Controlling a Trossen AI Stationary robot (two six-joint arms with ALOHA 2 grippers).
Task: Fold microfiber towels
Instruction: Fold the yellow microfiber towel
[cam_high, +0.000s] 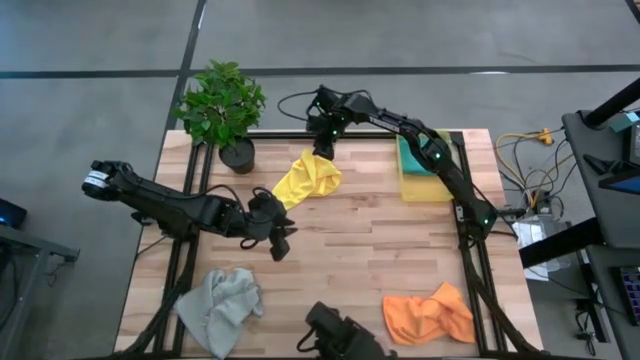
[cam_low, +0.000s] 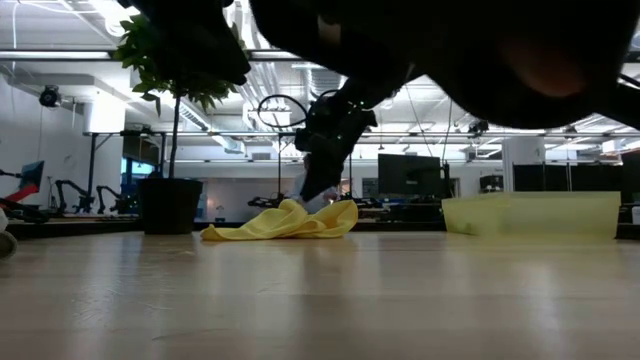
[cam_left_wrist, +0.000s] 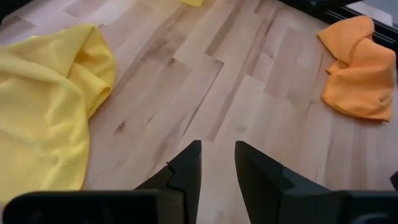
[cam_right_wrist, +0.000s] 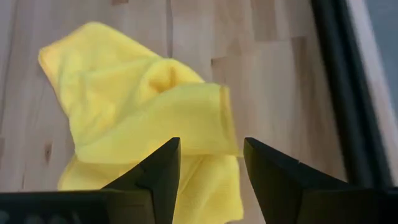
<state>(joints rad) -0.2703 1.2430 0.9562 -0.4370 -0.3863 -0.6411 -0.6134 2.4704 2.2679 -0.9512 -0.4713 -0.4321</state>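
Overhead, table-level, two wrist views (close).

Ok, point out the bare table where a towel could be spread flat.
The widest bare wood lies mid-table, bordered by the yellow towel, left gripper, orange towel and yellow bin. It is crowded at the far edge, where the right gripper hangs over the yellow towel beside the plant.

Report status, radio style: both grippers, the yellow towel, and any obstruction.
Right gripper open above yellow towel, nothing held. Left gripper open, empty, beside the towel. Towel crumpled, unfolded. Nothing in the way.
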